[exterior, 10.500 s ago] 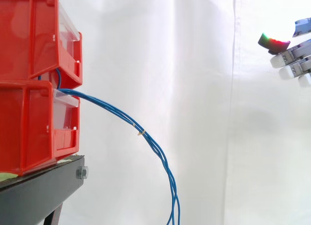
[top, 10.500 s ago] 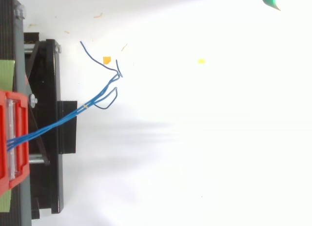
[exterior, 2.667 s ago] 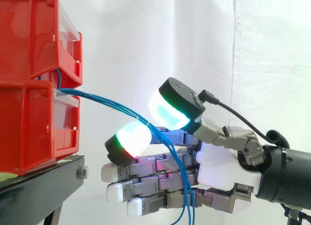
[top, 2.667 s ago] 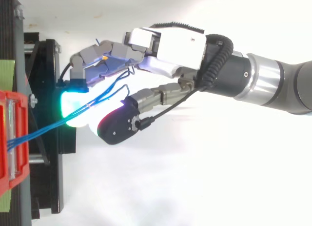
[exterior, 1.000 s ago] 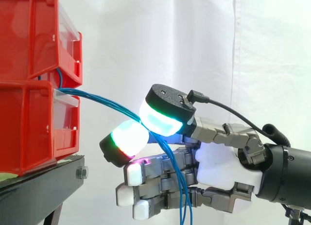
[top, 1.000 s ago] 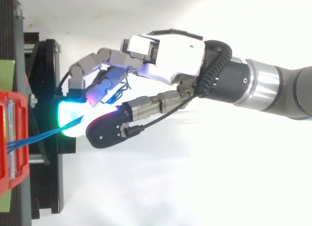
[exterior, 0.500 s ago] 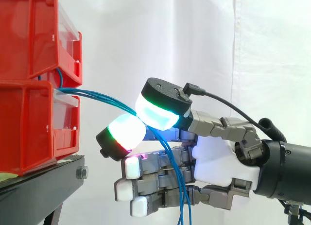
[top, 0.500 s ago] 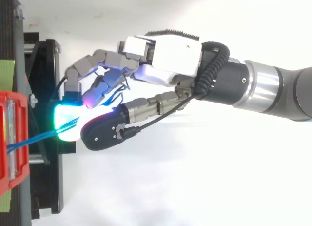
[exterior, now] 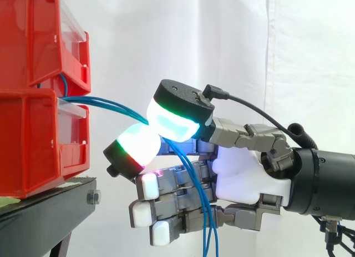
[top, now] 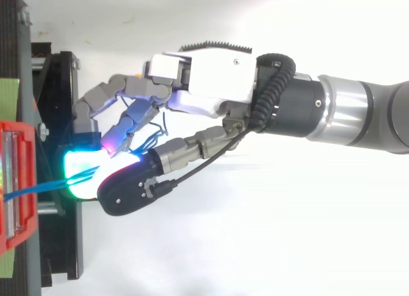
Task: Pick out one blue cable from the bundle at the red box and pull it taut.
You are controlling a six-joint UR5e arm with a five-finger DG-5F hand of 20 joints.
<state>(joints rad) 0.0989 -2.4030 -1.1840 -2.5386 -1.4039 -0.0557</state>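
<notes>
Cables [exterior: 105, 104] of thin blue wire ran from between the stacked red bins [exterior: 28, 140] into your robot hand [exterior: 244, 179], pinched between its glowing pads [exterior: 175, 126] near the bins, then hung slack. Light, limp, probably slippery, they called for a firm pinch on the bundle.

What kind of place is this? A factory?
Likely a robot test lab, not a factory: stacked red plastic bins on a black metal stand, a plain white curtain behind, and one robot hand pinching thin blue cables.
</notes>
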